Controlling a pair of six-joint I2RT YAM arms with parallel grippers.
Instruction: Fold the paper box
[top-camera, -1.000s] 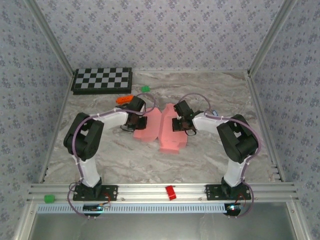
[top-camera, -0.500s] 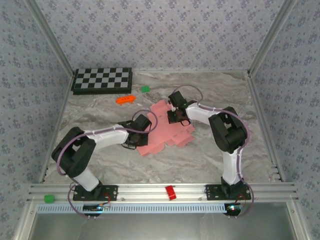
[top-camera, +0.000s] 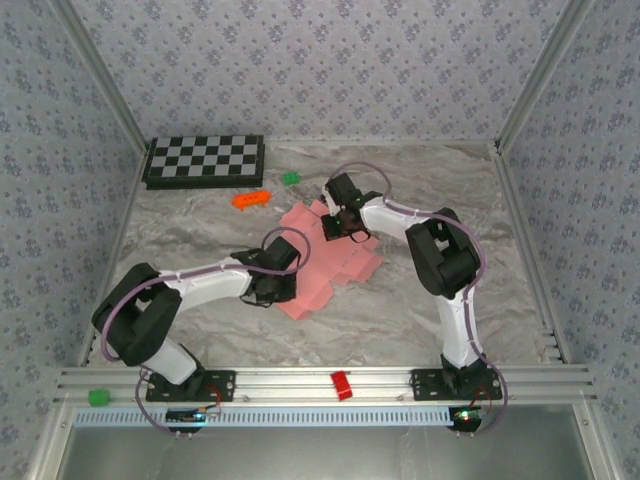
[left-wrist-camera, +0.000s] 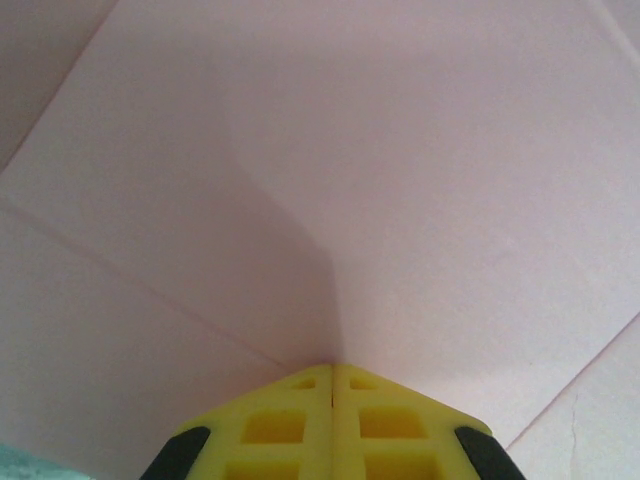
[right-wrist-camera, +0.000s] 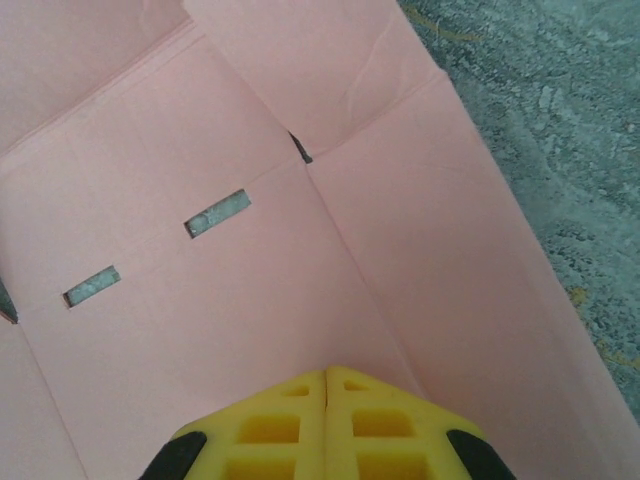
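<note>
Flowered wallpaper closes in three sides of a marbled table (top-camera: 440, 310), with a metal rail (top-camera: 400, 377) across its near edge where both arms are bolted. At the far left lies a chessboard (top-camera: 205, 160). The paper box (top-camera: 335, 262) is mid-table, a flat pink sheet with no side raised, turned at a slant to the table's edges. The left gripper (top-camera: 284, 287) sits over its near left part and the right gripper (top-camera: 338, 222) over its far part, so the sheet stretches between them, away and to the right of the left one, near and to the left of the right one. In the wrist views the left gripper (left-wrist-camera: 333, 368) and the right gripper (right-wrist-camera: 327, 372) both have their yellow fingers pressed together, holding nothing, tips pointed down at the card and seemingly touching it. Two slots (right-wrist-camera: 217, 213) and several crease lines lie just ahead of the right one, so that arm looks better placed to work the slotted panel. Off the sheet are an orange piece (top-camera: 250, 199) and a green piece (top-camera: 291, 178) to the far left, and a red block (top-camera: 342, 384) on the rail.
</note>
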